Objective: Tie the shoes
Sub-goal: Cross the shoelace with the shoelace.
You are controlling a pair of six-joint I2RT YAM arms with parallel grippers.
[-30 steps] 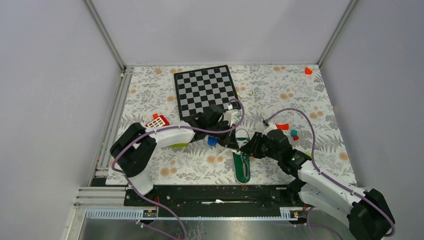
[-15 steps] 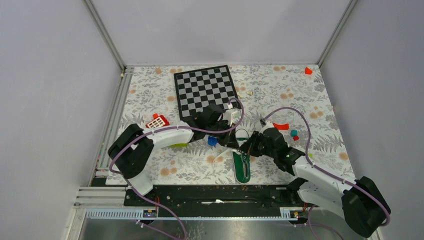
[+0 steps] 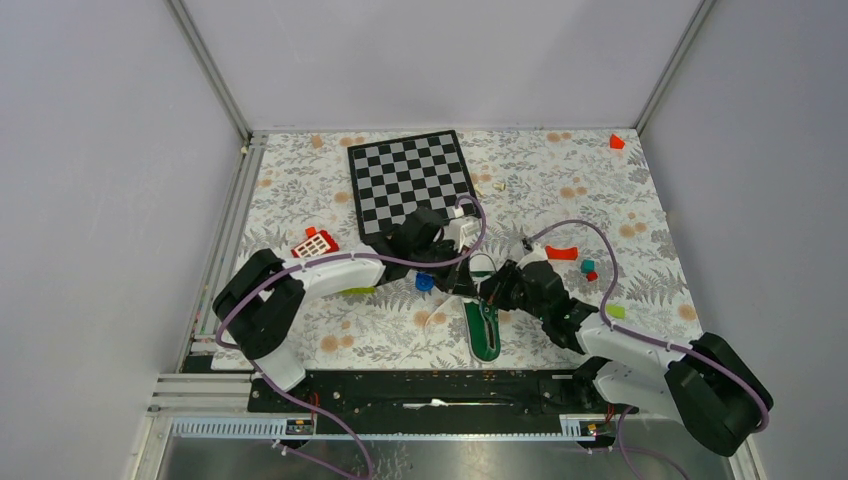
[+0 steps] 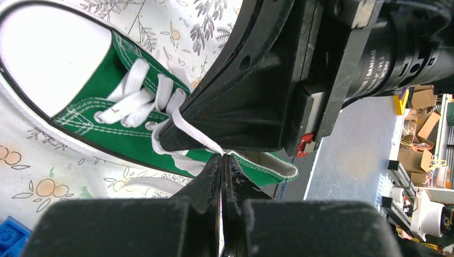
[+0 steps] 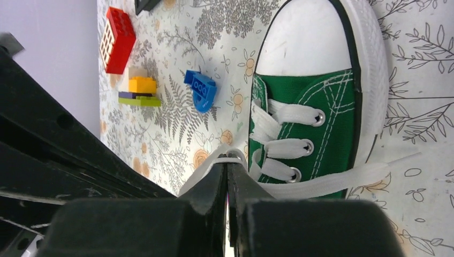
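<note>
Both pincers are working at the shoe (image 3: 484,332), which sits sole down on the floral bench (image 3: 300,190), close to the near edge and about midway between my two arms. My left pincer (image 4: 222,160) is pressed together, fingertips meeting with no gap, and a white lace (image 4: 195,134) runs straight into the tips, so I call it pinched. That strand comes off the laced front of the green canvas and goes taut up to the pinch point, just above the shoe's opening. The black body of my right arm (image 4: 267,80) crowds in right behind it, almost touching. My right pincer (image 5: 227,168) is also closed tight, tips together, nipping a small loop of white lace just beside the eyelets on the shoe's side. A second flat lace strand trails out across the shoe and onto the bench cloth past the sole. From above the two pincers sit tip to tip over the upper end of the shoe, very near each other; I can't tell there whether they touch. White toe cap (image 5: 316,40) is clear of both pincers. Off the shoe: a blue brick (image 5: 201,90) near it, a red brick (image 5: 116,38) and a small yellow-topped stack (image 5: 140,91) further out, and a chessboard (image 3: 410,180) well apart toward the back.
</note>
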